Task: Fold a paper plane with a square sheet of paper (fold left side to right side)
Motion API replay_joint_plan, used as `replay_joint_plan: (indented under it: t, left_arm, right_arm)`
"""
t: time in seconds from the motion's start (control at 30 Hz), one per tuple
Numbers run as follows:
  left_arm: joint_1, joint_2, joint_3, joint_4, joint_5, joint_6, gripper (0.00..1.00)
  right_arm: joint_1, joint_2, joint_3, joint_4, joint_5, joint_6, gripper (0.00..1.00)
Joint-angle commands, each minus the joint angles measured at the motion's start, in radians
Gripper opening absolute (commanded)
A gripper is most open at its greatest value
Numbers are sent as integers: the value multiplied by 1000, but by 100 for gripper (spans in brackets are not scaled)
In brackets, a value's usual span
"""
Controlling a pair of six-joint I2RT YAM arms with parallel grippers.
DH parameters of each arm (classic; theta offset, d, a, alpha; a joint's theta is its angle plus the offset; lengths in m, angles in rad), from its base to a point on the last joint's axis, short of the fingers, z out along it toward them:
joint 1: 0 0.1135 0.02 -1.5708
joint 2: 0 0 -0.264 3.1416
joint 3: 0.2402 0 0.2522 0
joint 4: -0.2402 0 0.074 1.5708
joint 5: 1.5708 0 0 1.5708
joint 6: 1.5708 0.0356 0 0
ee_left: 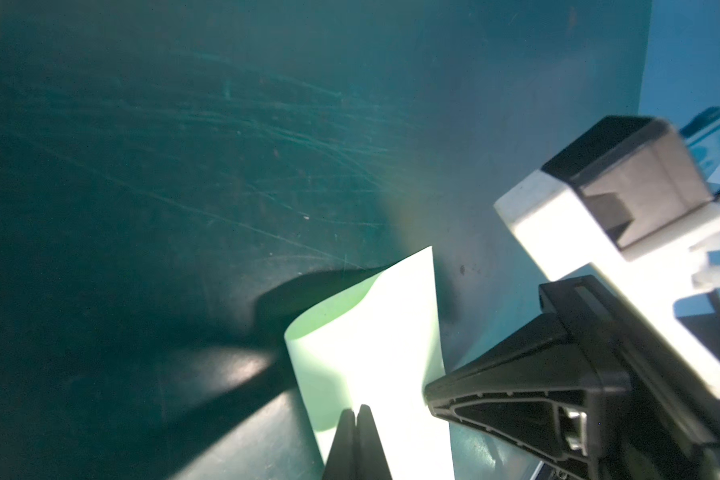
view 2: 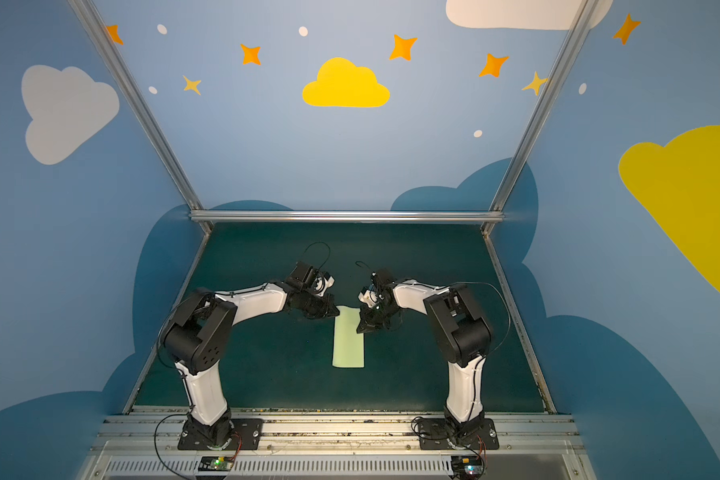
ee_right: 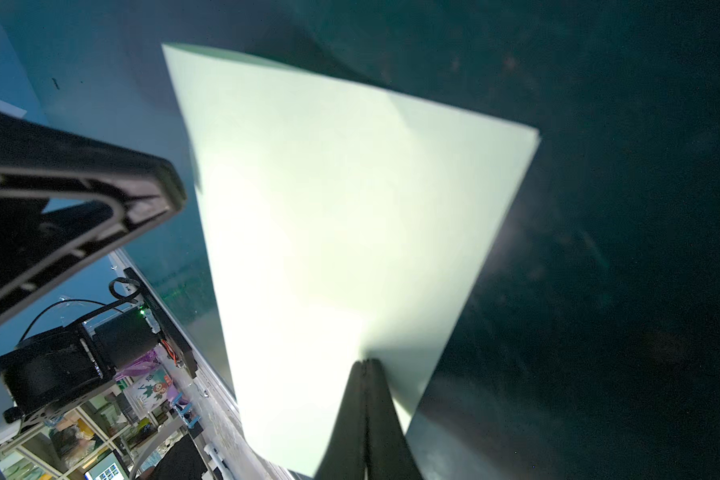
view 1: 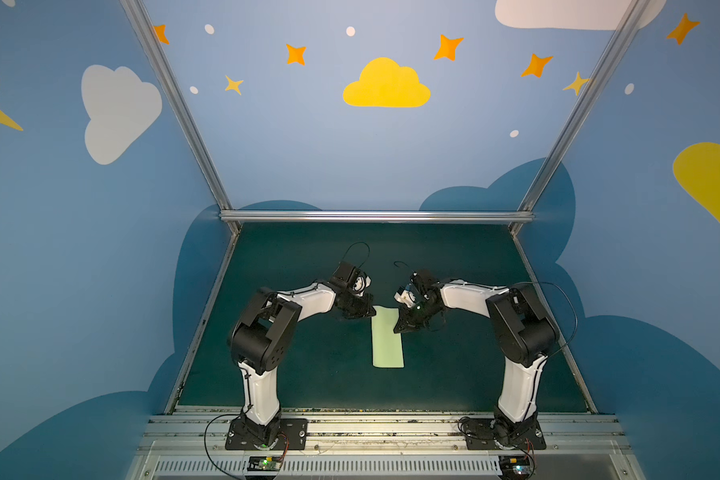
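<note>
Pale green paper (view 1: 387, 338) folded strip on mat (view 1: 308, 374); left jaws, right jaws pressed together over far end.

A dark green table mat (view 1: 308, 374) covers the work surface, and the left wrist view shows pale scratches (ee_left: 225, 124) running across it. Blue wall panels (view 1: 287, 145) rise on three sides, dotted with a yellow cloud decal (view 1: 386, 85), orange stars (view 1: 296, 54) and a grey-white cloud (view 1: 117, 112), and joined by aluminium frame bars (view 1: 375, 216) along the mat's far edge and up the corners. An aluminium rail (view 1: 391, 428) and a slotted strip (view 1: 391, 465) run along the near edge, while the right wrist view catches a purple bag (ee_right: 140, 365) and a lit screen (ee_right: 107, 469) in clutter beyond the table.
</note>
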Motion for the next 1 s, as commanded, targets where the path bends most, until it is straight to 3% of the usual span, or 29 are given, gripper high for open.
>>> replay_joint_plan:
  t: [0.0,0.53,0.73,0.97]
  left_arm:
    - [10,29,13,0,1,24,4]
    - [14,70,19,-29,-11,55,4]
    - [14,76,6,-31,-13,61,4]
    - [14,82,0,-33,-16,65,4]
  right_arm:
    - [-7,121,-73,-5,289,-4,0]
    - [-10,105,-50,-28,273,-5,0]
    - [-11,-9,40,-101,219,-1,0]
    - [7,-143,95,-67,118,95,0]
